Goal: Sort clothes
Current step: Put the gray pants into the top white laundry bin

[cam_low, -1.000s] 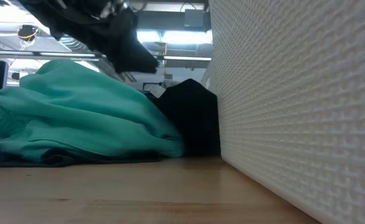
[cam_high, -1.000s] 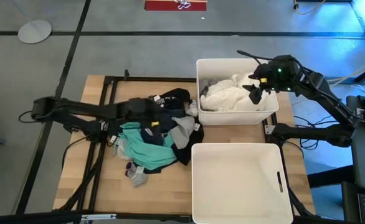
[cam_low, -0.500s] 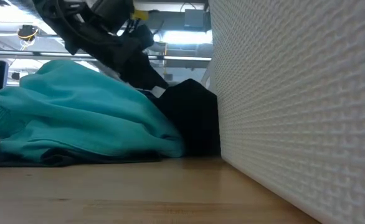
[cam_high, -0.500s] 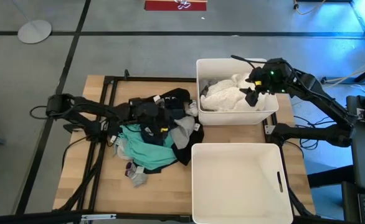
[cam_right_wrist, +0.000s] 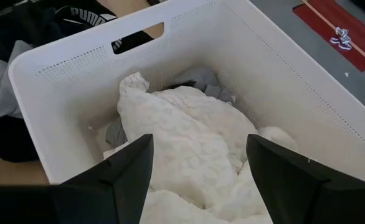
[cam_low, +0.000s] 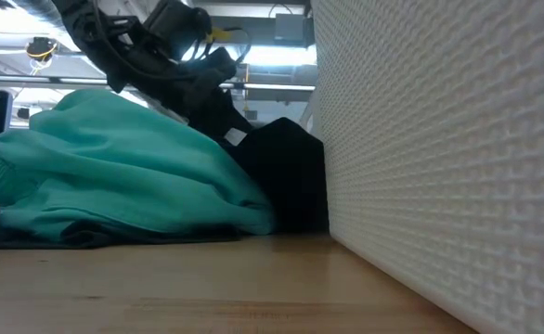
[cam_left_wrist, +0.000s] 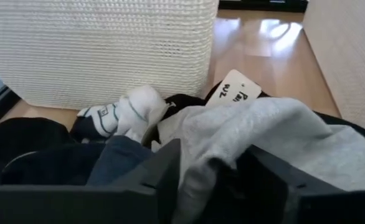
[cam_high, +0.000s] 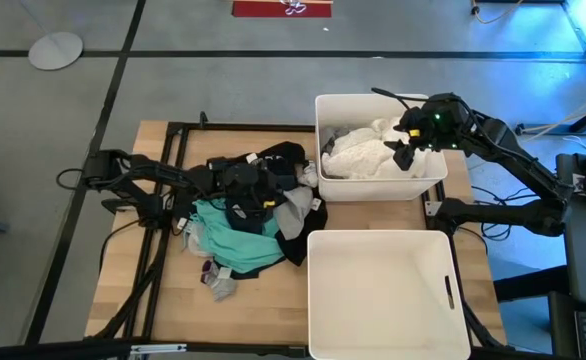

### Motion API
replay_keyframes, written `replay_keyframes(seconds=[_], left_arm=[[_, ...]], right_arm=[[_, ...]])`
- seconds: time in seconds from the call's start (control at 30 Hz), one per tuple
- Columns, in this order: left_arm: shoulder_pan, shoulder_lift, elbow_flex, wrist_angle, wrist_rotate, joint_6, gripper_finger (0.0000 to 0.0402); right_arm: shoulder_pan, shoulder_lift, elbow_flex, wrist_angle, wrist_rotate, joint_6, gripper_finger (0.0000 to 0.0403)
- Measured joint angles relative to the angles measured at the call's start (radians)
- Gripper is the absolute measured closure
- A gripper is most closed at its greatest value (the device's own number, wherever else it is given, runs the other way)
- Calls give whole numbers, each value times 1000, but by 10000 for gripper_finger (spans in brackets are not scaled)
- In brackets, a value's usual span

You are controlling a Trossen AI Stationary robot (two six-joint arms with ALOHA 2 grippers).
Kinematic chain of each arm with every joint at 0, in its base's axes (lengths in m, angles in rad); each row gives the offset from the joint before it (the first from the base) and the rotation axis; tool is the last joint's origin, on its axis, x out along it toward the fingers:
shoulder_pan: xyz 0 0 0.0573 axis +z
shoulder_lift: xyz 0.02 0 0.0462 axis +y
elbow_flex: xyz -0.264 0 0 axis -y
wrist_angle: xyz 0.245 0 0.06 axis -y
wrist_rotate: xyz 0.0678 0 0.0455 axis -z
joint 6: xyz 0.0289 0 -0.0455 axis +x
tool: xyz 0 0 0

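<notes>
A pile of clothes lies on the wooden table left of the bins: a teal garment (cam_high: 235,238), black ones (cam_high: 283,160), a light grey one (cam_high: 295,208) and a small sock (cam_high: 218,287). My left gripper (cam_high: 269,198) is down in the pile, open, with a fold of the light grey garment (cam_left_wrist: 232,134) between its fingers. A white sock (cam_left_wrist: 136,112) lies just beyond them. My right gripper (cam_high: 405,150) hangs open and empty over the far bin (cam_high: 319,140), above the white clothes (cam_right_wrist: 182,124) in it. My left gripper reaches into the pile slanting down from the table's left. A fold of the light grey garment (cam_left_wrist: 198,171) lies between its two fingers and rests against one finger (cam_left_wrist: 164,177). A dark gap stays beside the other finger. The garment lies on the pile.
The near white bin (cam_high: 313,290) stands at the table's front right, its wall close to the pile (cam_low: 439,139). The far bin's wall (cam_left_wrist: 108,50) stands just past the left gripper. Bare wood (cam_high: 133,290) shows at the table's near left.
My left gripper has gone toward the table's right edge and down into the pile, onto the light grey garment. My right gripper has sunk slightly over the far bin.
</notes>
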Motion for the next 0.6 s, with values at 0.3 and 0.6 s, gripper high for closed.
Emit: replay_keyframes(seconds=[0.3, 0.6], left_arm=[[-1, -8, 0, 0, -84, 3, 394], [-10, -158, -1, 44, -94, 51, 397]], right_arm=[[0, 0, 0, 8, 0, 9, 146], [0, 0, 0, 51, -46, 19, 146]])
